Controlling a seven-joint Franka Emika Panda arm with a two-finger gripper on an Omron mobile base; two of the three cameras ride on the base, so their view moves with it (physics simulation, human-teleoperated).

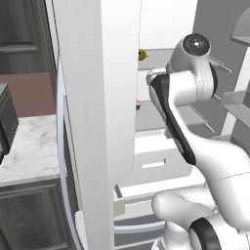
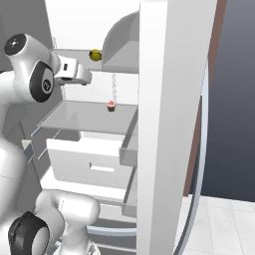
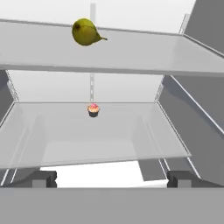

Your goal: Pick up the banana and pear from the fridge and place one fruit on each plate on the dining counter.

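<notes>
Inside the open fridge point(image 3: 131, 52), the pear point(image 3: 86, 32) lies on the upper shelf, far back. A small cupcake point(image 3: 93, 110) sits on the shelf below. The gripper point(image 3: 112, 178) hovers near the shelves' front, jaws wide apart and empty.

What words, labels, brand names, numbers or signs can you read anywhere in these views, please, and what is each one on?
None: no readable text in any view.
The fridge door and shelves are plain, without brand or label.
The pear and the cupcake carry no sticker or print.
</notes>
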